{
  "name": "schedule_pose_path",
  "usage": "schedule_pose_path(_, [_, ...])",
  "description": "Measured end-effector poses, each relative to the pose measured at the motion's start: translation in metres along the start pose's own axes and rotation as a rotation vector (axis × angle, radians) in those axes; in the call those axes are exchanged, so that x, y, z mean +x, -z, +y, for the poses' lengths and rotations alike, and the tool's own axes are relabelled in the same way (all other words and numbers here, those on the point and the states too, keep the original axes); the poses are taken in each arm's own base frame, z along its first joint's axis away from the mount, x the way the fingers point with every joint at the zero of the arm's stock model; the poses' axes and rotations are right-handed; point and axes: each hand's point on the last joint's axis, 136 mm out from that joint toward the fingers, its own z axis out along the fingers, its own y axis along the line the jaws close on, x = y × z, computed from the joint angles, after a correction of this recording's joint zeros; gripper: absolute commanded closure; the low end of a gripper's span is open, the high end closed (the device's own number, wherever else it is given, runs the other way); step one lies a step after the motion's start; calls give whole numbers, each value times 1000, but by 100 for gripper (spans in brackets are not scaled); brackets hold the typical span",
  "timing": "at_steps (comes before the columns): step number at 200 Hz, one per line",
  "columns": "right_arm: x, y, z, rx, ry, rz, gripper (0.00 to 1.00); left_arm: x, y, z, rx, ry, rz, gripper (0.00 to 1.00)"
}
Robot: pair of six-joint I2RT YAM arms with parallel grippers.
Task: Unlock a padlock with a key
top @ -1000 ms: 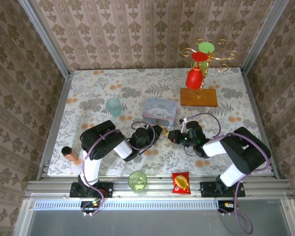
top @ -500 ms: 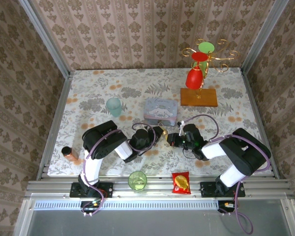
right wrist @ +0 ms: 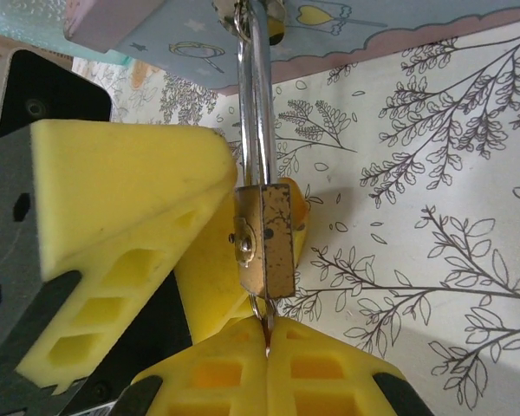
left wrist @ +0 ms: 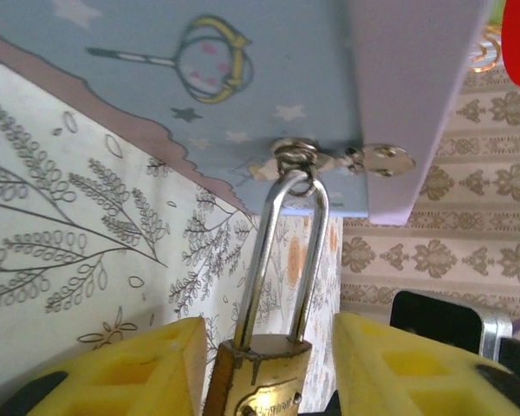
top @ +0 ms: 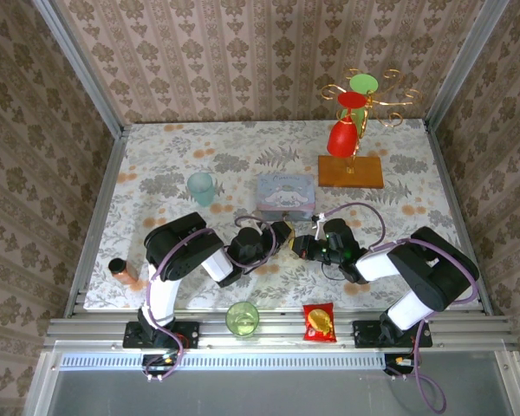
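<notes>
Right wrist: right tool (right wrist: 267, 342) pinches key (right wrist: 262, 314) under padlock (right wrist: 266, 238).

1. Padlock (right wrist: 266, 238): brass-gold body; shackle (left wrist: 282, 251) bright silver.
2. Key (right wrist: 266, 332): thin silvery metal.
3. Tin (top: 283, 195): pale blue front wall with white stars, gold emblem and pink scalloped border; lavender lid rim.
4. Left gripper (left wrist: 264, 368) and right gripper (right wrist: 264, 368): yellow foam pads on black housings.
5. Tablecloth (top: 165, 165): white, printed with grey leaf sprays and orange blossoms.
6. Enclosure walls (top: 260, 61): beige-brown damask stripes.
7. Cup (top: 201, 187): translucent teal.
8. Glass (top: 242, 318): clear green.
9. Snack packet (top: 318, 322): red and gold.
10. Stand (top: 351, 171): orange-brown base, gold wire arms, red and green ornaments.
11. Cylinder (top: 121, 273): copper.
</notes>
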Motion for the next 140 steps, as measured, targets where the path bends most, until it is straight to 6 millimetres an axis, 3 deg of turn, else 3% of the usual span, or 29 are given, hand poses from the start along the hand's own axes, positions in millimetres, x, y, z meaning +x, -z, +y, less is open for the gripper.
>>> schedule_pose_path(42, [-3,6,-8,-3,-46,-8,100,5,0,-4,19,-21,28,48])
schedule_pose_path(102, [-8,10,-2,-54,-91,-3,100,6,-1,-6,49,-74,45,45])
schedule_pose_path(116, [-8,10,-1,-61,-97,-1,100,6,-1,-7,60,-81,45,49])
schedule_pose_path(140, [-7,10,0,-69,-104,6,100,7,-4,1,49,-98,46,66])
